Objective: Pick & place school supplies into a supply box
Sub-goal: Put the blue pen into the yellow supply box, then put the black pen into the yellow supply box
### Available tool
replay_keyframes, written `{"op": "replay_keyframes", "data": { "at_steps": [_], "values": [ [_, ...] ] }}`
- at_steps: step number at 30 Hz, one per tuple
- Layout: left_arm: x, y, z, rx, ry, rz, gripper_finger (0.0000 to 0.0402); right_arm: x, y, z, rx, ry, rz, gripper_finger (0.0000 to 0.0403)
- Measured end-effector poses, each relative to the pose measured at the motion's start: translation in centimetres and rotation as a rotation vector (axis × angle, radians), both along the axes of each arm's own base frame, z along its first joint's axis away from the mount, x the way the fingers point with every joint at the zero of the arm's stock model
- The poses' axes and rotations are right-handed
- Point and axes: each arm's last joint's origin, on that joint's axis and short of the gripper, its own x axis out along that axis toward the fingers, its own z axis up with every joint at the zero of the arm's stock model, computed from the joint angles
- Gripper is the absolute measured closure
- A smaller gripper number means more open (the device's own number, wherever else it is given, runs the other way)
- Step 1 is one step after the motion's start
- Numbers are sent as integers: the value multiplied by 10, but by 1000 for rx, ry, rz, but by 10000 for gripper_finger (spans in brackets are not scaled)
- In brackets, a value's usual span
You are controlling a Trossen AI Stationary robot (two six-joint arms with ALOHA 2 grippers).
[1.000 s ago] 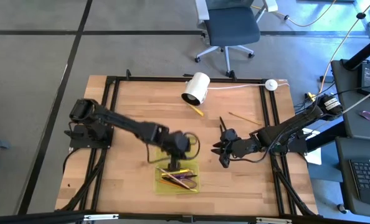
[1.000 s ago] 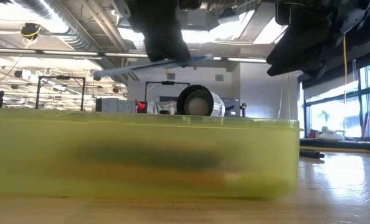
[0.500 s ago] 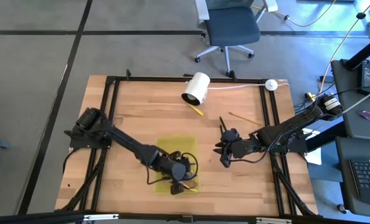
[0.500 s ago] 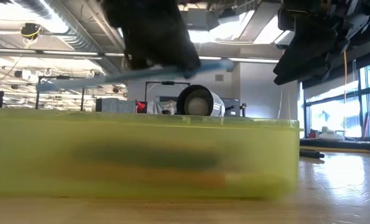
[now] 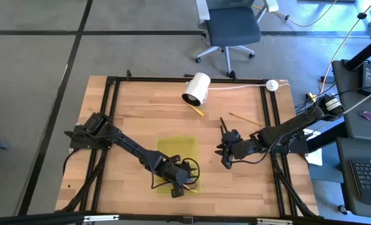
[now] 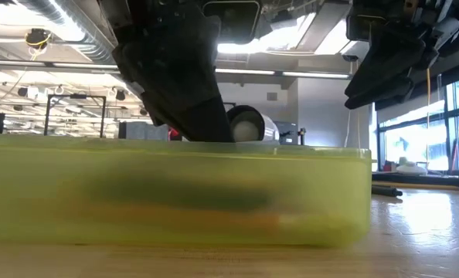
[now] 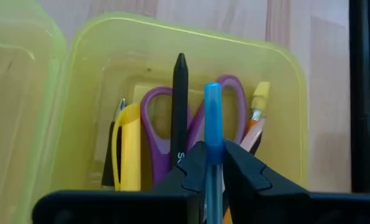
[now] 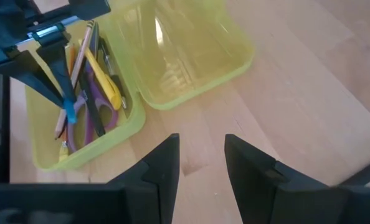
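On the wooden worktop [image 5: 135, 112] I'm seeing two loose pencils [image 5: 195, 110] lying near the white cylinder [image 5: 197, 89] at the far side. My left claw [image 7: 213, 163] is hanging low inside the yellow-green supply box [image 7: 283, 124] at the near edge, clamped on one blue pen [image 7: 212, 118]. One pair of purple scissors [image 7: 225, 99], one black pencil [image 7: 179, 106] and one yellow marker [image 7: 129, 146] are lying in there. My right claw [image 8: 201, 155] is hovering right of the box, fingers apart, holding nothing.
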Motion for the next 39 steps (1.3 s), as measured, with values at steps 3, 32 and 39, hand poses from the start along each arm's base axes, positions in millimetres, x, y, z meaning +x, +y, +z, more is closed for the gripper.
{"op": "replay_keyframes", "data": {
  "at_steps": [3,32,39],
  "values": [
    [0,0,0,-1,-2,0,359,-1,0,-1,-5,10,0,271],
    [-23,54,89,84,-114,-146,255,-5,-27,-3,100,231,-161,271],
    [-25,75,107,269,-193,-24,252,-7,-46,-5,117,318,-247,271]
  ]
}}
